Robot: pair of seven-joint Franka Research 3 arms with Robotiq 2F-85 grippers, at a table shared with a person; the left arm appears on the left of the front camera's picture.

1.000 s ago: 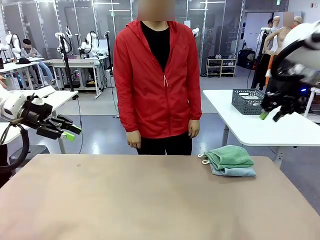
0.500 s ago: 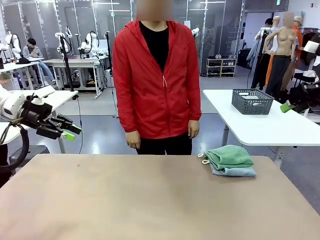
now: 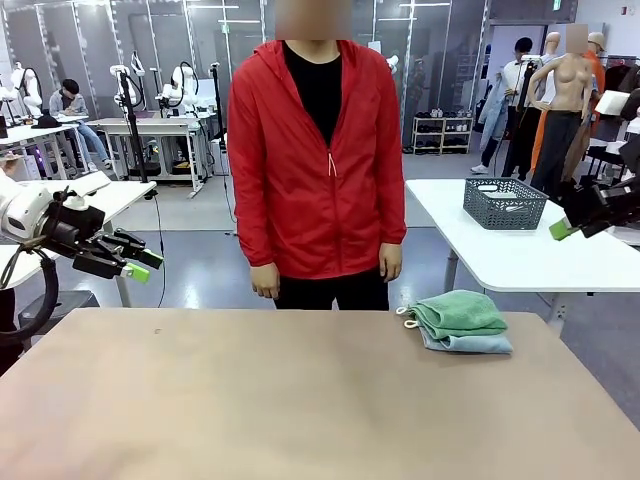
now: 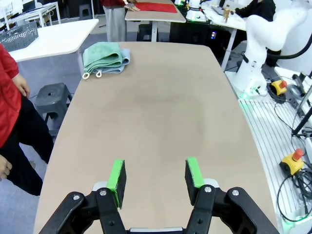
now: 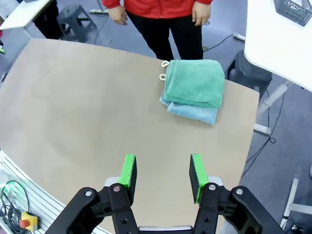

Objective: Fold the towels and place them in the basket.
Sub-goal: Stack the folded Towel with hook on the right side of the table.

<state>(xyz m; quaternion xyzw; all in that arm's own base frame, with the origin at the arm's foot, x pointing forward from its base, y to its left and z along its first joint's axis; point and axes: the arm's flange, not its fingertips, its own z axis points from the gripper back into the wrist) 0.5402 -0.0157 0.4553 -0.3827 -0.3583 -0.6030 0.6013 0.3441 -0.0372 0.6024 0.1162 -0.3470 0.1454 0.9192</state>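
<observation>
The two towels lie folded in one stack on the tan table [image 3: 300, 400], at about two o'clock from its middle in the front view, close to the far right corner. The green towel [image 3: 460, 312] sits on top of the blue towel [image 3: 470, 343], hiding most of it, so just a strip of blue shows along the near and right edges. Two small white loops [image 5: 163, 70] stick out at the stack's nine o'clock side.

The basket [image 3: 504, 203] stands on a separate white table [image 3: 520, 255] behind, at twelve o'clock from the towels and well apart from them. Something pale lies inside it, too small to make out.

The person [image 3: 317, 165] in a red jacket stands at the far edge, arms hanging.

The left gripper [image 4: 155, 178] hovers above the bare table, fingers parted with nothing between them. The right gripper [image 5: 162, 174] does likewise, its fingers apart and empty; in the front view it is partly cut off at the three o'clock edge.
</observation>
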